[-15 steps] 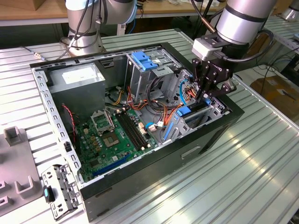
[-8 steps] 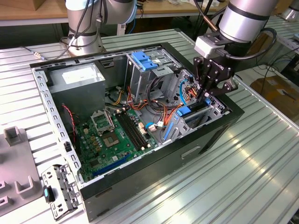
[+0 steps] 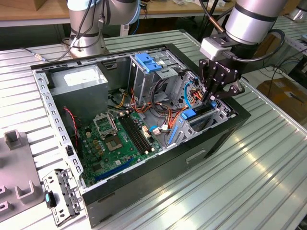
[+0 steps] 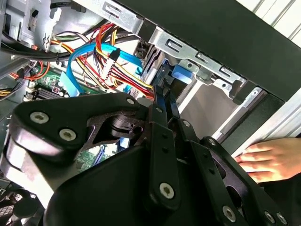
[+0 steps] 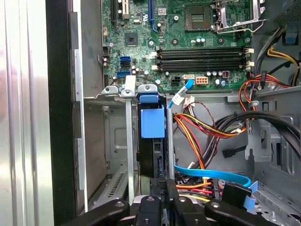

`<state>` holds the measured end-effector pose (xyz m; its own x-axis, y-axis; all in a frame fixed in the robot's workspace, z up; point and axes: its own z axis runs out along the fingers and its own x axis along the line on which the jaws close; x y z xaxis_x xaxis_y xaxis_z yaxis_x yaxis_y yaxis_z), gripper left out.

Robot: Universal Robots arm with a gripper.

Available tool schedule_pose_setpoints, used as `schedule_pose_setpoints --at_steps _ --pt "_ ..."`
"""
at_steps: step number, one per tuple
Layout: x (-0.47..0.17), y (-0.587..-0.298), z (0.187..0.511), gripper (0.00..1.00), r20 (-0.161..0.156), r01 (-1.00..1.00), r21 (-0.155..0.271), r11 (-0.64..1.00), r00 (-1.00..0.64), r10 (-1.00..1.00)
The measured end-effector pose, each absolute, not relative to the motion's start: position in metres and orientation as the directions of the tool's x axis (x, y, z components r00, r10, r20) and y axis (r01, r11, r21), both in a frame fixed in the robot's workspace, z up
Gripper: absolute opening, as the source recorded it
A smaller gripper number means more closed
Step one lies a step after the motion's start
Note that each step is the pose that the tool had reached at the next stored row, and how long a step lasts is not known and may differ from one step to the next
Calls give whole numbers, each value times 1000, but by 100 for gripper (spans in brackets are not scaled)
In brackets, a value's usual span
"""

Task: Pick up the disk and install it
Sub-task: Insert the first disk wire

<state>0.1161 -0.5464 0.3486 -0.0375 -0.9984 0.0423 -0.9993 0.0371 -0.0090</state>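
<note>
Black linkages of the claw (image 4: 164, 110) crowd the second wrist view, its fingers drawn nearly together on the thin top edge of the disk (image 5: 151, 141), which stands on edge inside the drive bay (image 5: 129, 155) at the front corner of the computer case (image 3: 158, 167). In the first wrist view the disk sits between the bay's grey metal walls, its blue plastic rail end (image 5: 152, 120) toward the motherboard (image 5: 188, 42). To my eye the disk is mostly seated and the step in hand is pressing it home. Doing that well calls for a straight push along the bay's guides, keeping the disk parallel to the walls so the rails do not bind. Orange and yellow wires (image 5: 197, 132) and a flat blue cable (image 5: 211, 174) lie just beside the bay and could snag. A person's hand (image 4: 268, 160) rests against the case's outer side, near the claw, so slow motion seems wise.
</note>
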Motion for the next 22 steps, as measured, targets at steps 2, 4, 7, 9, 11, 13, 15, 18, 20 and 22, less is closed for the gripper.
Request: schedule_pose_setpoints --at_steps 2,4,7,9,11,13,15,18,20,22 --pt "116 -546 348 16 42 -999 -9 37 -38 -998" --pt "116 -546 347 16 42 -999 -9 37 -38 -998" --pt "116 -546 346 16 41 -999 -9 37 -38 -998" --pt "116 -546 345 16 40 -999 -9 37 -38 -998" --pt "116 -546 344 16 40 -999 -9 37 -38 -999" --pt "116 -546 342 16 39 -999 -9 37 -37 -999" --pt "116 -546 340 16 38 -999 -9 37 -38 -999" --pt "116 -546 340 16 38 -999 -9 37 -38 -999" --pt "116 -546 340 17 37 -999 -9 37 -38 -999" --pt "116 -546 342 24 38 -999 -9 37 -38 -999"
